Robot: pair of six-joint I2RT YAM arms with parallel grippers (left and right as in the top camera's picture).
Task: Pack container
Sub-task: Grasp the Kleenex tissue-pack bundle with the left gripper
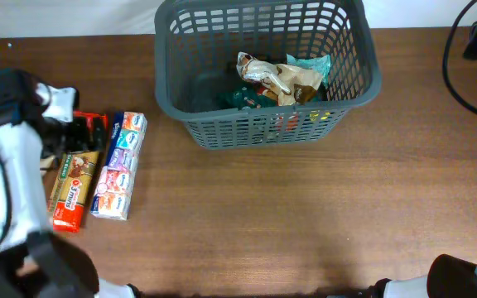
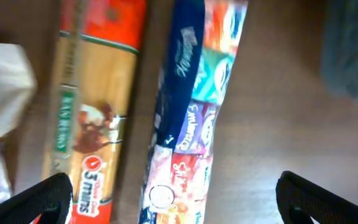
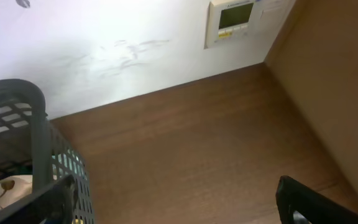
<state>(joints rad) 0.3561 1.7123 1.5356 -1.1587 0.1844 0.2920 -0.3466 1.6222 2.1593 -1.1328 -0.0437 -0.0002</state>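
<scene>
The dark grey lattice container (image 1: 263,128) stands at the table's back centre and holds a crumpled beige wrapper (image 1: 276,79), a teal packet (image 1: 313,64) and a dark green one (image 1: 243,98). Its corner shows in the right wrist view (image 3: 36,124). At the left lie a long orange-brown packet (image 1: 73,186) (image 2: 92,106) and a multicoloured pack (image 1: 121,165) (image 2: 191,106), side by side. The orange-brown packet's red end (image 1: 93,124) lies partly under my left arm. My left gripper (image 2: 179,202) is open well above these two packs. My right gripper (image 3: 182,205) is open and empty over bare table, right of the container.
A black cable (image 1: 462,74) loops at the back right. A wall panel with a small display (image 3: 232,22) is on the white wall behind the table. A white object (image 2: 2,106) lies left of the orange-brown packet. Bare wood lies in front of the container.
</scene>
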